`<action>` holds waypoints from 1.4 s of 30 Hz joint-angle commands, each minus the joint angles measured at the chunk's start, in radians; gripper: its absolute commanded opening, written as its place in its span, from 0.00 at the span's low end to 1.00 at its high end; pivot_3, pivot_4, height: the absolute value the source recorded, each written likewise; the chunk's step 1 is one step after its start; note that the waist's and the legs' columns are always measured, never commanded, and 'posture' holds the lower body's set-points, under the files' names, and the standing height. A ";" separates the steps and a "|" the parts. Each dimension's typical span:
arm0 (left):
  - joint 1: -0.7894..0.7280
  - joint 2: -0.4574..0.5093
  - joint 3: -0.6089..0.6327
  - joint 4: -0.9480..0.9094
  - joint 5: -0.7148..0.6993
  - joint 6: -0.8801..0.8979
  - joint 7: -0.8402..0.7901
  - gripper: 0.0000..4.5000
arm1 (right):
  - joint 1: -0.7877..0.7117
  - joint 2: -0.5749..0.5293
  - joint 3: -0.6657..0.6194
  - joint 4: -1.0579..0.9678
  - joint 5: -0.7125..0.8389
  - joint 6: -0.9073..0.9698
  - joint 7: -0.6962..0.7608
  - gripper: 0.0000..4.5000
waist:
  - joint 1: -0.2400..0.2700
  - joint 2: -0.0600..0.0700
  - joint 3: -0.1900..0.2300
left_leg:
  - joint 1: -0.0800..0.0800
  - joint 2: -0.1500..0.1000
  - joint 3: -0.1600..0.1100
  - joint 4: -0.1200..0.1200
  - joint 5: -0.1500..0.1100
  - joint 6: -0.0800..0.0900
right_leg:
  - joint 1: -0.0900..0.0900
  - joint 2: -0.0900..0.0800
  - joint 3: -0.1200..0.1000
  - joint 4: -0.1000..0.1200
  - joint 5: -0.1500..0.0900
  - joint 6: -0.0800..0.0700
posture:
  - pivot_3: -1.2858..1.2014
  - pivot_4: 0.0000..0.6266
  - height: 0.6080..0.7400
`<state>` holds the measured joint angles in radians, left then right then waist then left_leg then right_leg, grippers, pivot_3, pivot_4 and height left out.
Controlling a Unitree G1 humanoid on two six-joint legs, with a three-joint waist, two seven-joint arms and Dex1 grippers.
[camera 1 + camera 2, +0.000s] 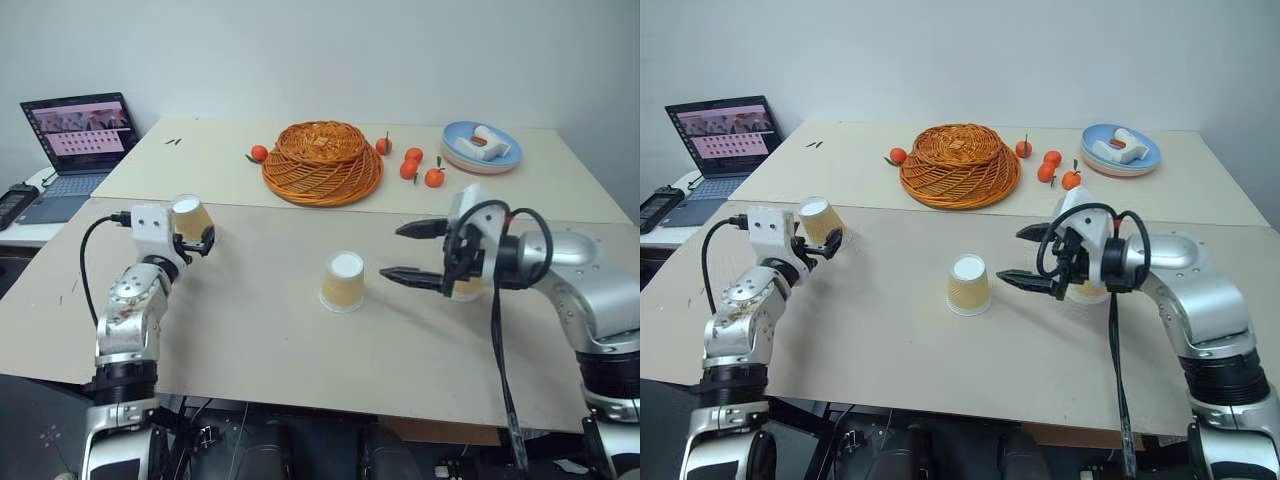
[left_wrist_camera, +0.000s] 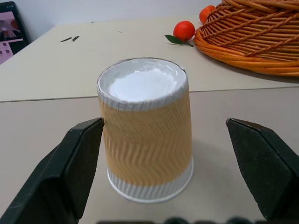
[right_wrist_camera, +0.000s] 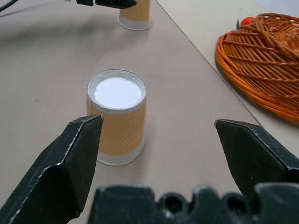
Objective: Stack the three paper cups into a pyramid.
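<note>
Three paper cups stand upside down on the table, tan with white bottoms up. The left cup stands between the fingers of my open left gripper; one finger is close against its side, the other stands apart. The middle cup sits just left of my right gripper, which is open and points at it with nothing between the fingers. In the right wrist view this cup lies ahead of the fingertips. The third cup is partly hidden behind the right gripper's wrist.
An overturned wicker basket sits at the back centre with small oranges beside it. A blue plate holding a white object is at the back right. An open laptop stands on a side table at the far left.
</note>
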<state>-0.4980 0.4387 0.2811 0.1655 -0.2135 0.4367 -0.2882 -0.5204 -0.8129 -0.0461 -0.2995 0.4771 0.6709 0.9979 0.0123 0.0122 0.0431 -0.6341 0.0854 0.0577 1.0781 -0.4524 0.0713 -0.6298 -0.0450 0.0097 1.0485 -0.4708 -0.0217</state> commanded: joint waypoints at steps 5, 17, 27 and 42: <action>-0.107 0.058 0.009 0.093 -0.011 -0.035 -0.035 0.99 | 0.016 -0.012 -0.038 -0.057 0.035 0.019 -0.027 1.00 | -0.002 0.000 0.000 | 0.000 0.000 0.000 0.000 0.002 -0.003 | 0.000 0.000 0.000 0.000 0.000 0.000 | 0.52 0.24 0.13; -0.234 0.074 -0.011 0.322 0.004 -0.102 -0.086 0.99 | 0.034 -0.014 -0.042 -0.079 0.044 0.024 -0.051 1.00 | 0.000 0.000 0.000 | -0.001 0.000 0.000 0.000 0.002 -0.004 | 0.000 0.001 0.000 0.000 0.000 0.000 | 0.52 0.24 0.13; -0.269 0.066 -0.030 0.390 0.002 -0.150 -0.129 0.82 | 0.061 -0.020 -0.054 -0.103 0.044 0.036 -0.074 1.00 | 0.000 0.000 0.000 | -0.001 0.000 0.000 0.001 0.002 -0.004 | 0.000 0.000 0.000 0.000 0.000 0.000 | 0.52 0.24 0.13; -0.190 0.087 -0.148 0.021 -0.194 -0.031 -0.559 0.57 | 0.071 -0.012 -0.042 -0.097 0.034 0.035 -0.100 1.00 | 0.000 0.000 0.000 | -0.001 0.000 0.000 0.001 0.003 -0.006 | 0.000 0.000 0.001 0.000 0.000 0.000 | 0.52 0.24 0.13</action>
<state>-0.7066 0.5027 0.1621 0.2990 -0.3397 0.3723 -0.7319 -0.4459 -0.8162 -0.0585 -0.3706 0.4982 0.7095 0.9077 0.0119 0.0122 0.0431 -0.6348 0.0855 0.0580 1.0790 -0.4492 0.0654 -0.6295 -0.0447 0.0106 1.0491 -0.4709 -0.0217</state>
